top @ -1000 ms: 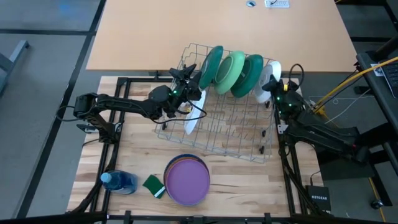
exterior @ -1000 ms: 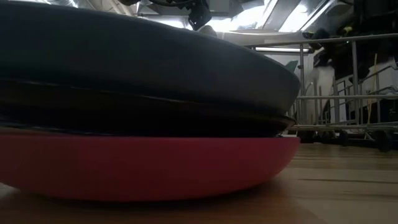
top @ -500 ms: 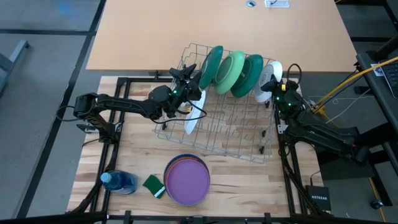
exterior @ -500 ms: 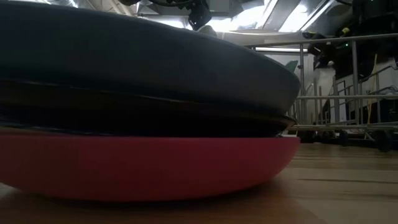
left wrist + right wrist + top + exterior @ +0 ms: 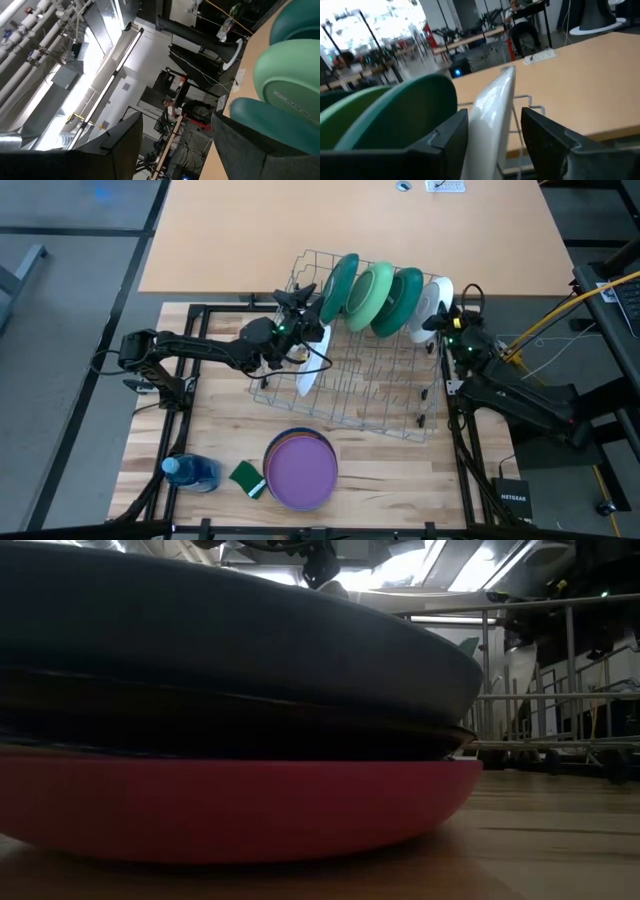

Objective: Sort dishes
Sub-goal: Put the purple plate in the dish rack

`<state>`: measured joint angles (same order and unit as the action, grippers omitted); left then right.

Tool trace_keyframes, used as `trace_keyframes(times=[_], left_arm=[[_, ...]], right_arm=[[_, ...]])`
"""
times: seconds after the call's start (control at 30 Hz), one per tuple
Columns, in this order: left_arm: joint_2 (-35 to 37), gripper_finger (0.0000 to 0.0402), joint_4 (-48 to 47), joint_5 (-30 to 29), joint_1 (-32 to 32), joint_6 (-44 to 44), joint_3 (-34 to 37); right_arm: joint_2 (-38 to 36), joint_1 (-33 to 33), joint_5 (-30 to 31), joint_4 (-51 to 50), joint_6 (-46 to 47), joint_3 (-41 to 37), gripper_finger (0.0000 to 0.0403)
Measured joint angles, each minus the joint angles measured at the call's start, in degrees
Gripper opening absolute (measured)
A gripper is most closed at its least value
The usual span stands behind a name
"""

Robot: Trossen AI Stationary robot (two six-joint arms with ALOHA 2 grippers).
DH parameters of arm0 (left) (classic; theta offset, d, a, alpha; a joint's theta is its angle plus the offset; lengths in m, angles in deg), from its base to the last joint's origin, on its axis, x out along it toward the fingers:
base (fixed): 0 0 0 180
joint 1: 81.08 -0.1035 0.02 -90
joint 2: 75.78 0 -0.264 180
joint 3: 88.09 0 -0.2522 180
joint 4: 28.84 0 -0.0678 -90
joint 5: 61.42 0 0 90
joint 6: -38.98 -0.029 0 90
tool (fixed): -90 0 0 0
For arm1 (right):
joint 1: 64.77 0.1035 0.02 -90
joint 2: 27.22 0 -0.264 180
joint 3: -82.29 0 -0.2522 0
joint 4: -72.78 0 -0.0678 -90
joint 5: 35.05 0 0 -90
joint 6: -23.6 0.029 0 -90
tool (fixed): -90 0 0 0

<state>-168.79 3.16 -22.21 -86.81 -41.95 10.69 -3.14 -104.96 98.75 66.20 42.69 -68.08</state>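
Robotics lab/workshop: exposed ceiling pipes (image 5: 30, 30), strip light (image 5: 107, 85), benches with gear (image 5: 465, 42), cables (image 5: 560, 315) beside the wooden desk (image 5: 200, 430).

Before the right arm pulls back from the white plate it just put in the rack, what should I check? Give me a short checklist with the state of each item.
1. Right pincer open around the white plate: ok, fingers stand apart on either side of its rim.
2. White plate seated upright in the dish rack: ok, it stands at the row's end beside the dark green plate.
3. Fingers fully clear of the plate's faces: cannot tell.
4. Left pincer out of the way: ok, open at the rack's other end.
5. Second white plate near the left arm stable: cannot tell.
6. Purple plate stack on the table undisturbed: ok.
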Motion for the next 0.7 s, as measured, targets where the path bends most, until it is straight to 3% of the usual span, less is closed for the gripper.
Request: trace_keyframes(times=[0.4, 0.53, 0.7], left_arm=[[0.0, 0.0225, -0.4, 0.0, 0.0, 0.2, 0.0], [0.0, 0.0225, -0.3, 0.0, 0.0, 0.8, 0.0], [0.0, 0.0225, -0.3, 0.0, 0.3, 3.8, 0.0]], right_arm=[[-5.8, 0.0, -4.1, -33.7, 0.1, 16.6, 0.0186], [-5.8, 0.0, -11.8, -42.4, 0.2, 22.9, 0.0186], [-5.8, 0.0, -27.5, -48.0, 6.4, 28.5, 0.0186]])
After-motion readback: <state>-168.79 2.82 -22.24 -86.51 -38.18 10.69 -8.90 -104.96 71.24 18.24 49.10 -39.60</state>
